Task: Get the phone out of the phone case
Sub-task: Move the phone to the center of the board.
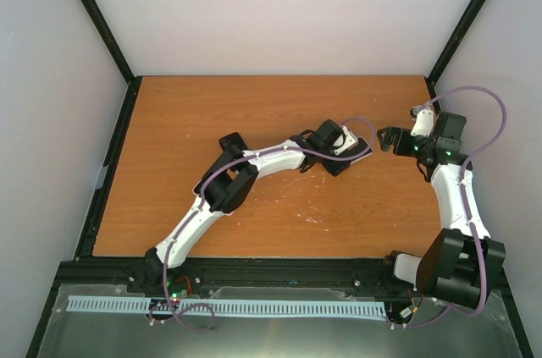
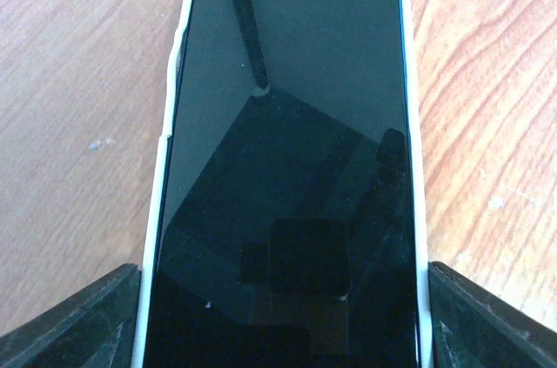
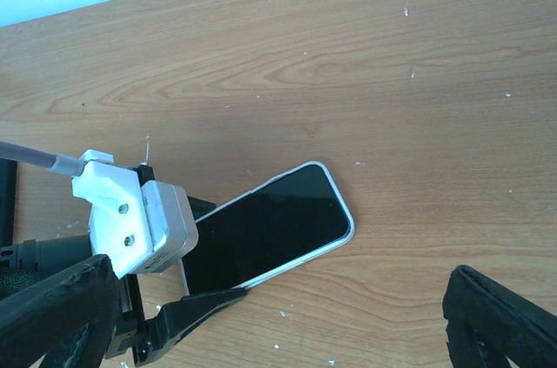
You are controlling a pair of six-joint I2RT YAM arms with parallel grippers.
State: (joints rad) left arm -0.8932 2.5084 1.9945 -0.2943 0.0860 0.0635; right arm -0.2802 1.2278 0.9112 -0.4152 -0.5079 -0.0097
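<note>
**Zero separation so far: the phone sits fully in its case**

Nearest, the left claw [image 2: 283, 337] clamps the white case [image 2: 417, 168] by its two long edges, low down. The phone [image 2: 287, 150] lies face up inside it on the table [image 1: 169, 163]. The rim hugs both sides and the top, so the whole prying-out is left to do. Farther off, the right claw [image 3: 278, 324] hangs wide open and empty, clear of the phone's free end. Both wrist views show the seated rim. In the top view, the arm covers part of the phone.
</note>
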